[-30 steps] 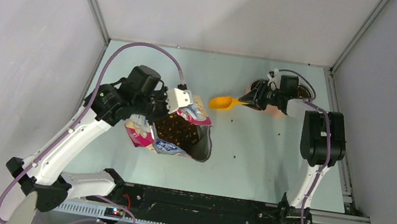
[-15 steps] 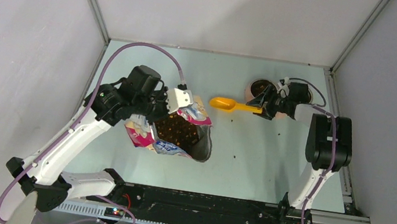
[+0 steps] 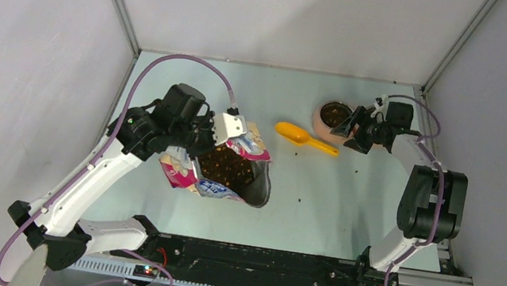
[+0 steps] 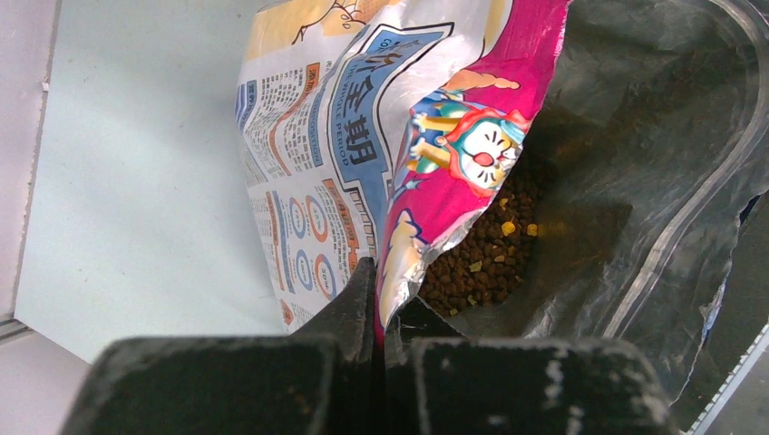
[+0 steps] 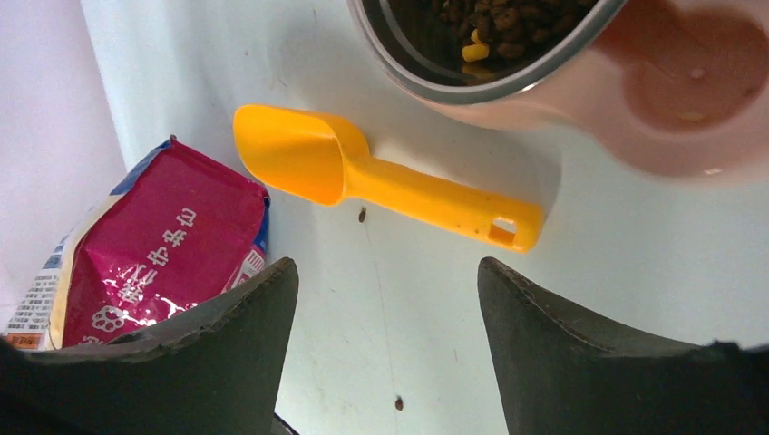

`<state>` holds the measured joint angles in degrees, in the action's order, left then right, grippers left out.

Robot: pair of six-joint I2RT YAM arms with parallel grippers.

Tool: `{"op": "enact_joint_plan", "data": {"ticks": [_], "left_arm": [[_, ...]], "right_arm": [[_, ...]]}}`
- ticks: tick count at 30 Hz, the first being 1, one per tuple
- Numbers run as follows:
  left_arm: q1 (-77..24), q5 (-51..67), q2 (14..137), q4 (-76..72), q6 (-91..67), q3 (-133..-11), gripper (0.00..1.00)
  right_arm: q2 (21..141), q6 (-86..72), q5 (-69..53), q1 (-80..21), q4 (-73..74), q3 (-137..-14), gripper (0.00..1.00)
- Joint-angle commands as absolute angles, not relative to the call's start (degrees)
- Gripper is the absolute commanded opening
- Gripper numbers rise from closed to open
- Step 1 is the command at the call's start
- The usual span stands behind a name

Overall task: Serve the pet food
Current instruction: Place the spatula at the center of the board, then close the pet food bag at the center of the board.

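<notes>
The pet food (image 4: pixel 485 258) fills the open pink-and-blue bag (image 3: pixel 227 173) at the table's left-middle, and more pet food (image 5: pixel 481 23) lies in the steel-lined pink bowl (image 3: pixel 322 126) at the back right. My left gripper (image 4: pixel 379 288) is shut on the bag's upper edge (image 3: pixel 244 136) and holds the mouth open. The yellow scoop (image 3: pixel 304 137) lies empty on the table between bag and bowl. My right gripper (image 3: pixel 351 134) stands open just right of the scoop's handle (image 5: pixel 503 227), with nothing between its fingers (image 5: pixel 263 308).
A few stray pellets (image 5: pixel 362 215) dot the table near the scoop. The bowl's pink rim (image 5: pixel 689 109) sits close beside the right gripper. Enclosure walls (image 3: pixel 442 57) border the table at the back and on both sides.
My right gripper has opened, let go of the scoop's handle and drawn back to the right. The scoop now lies on the table. The left arm and bag have not moved.
</notes>
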<state>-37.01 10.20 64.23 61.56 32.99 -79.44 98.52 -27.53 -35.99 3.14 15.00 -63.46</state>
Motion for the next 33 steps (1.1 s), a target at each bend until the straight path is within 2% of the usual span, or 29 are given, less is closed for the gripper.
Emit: {"op": "enact_joint_plan", "data": {"ticks": [1,7,13,15,19,24,27,33], "left_arm": [[-37.7,14.6,62.8,59.5,32.7,-82.8,0.00],[-38.8,15.2,63.7,59.7,32.6,-83.2,0.00],[-40.8,14.6,65.3,60.3,32.9,-84.5,0.00],[-41.0,14.6,65.4,60.1,32.8,-84.8,0.00],[-41.0,15.1,65.5,59.7,32.4,-84.6,0.00],[-41.0,15.5,65.8,59.1,31.9,-84.0,0.00],[-41.0,15.3,66.4,59.0,31.9,-84.3,0.00],[-41.0,15.9,67.4,59.0,31.6,-85.5,0.00]], "right_arm": [[94.1,-24.0,-33.0,4.0,19.4,-63.8,0.75],[88.9,-17.4,-35.7,4.1,18.1,-65.6,0.74],[79.6,9.0,-46.5,-1.9,14.6,-65.9,0.73],[76.7,22.3,-51.0,-5.0,17.5,-65.9,0.72],[72.6,49.9,-50.5,-12.0,24.7,-66.3,0.73],[74.7,68.9,-49.4,-19.6,42.9,-74.3,0.70],[75.5,74.9,-48.0,-22.8,51.4,-77.5,0.70],[75.6,79.4,-46.2,-29.1,58.1,-79.9,0.70]]}}
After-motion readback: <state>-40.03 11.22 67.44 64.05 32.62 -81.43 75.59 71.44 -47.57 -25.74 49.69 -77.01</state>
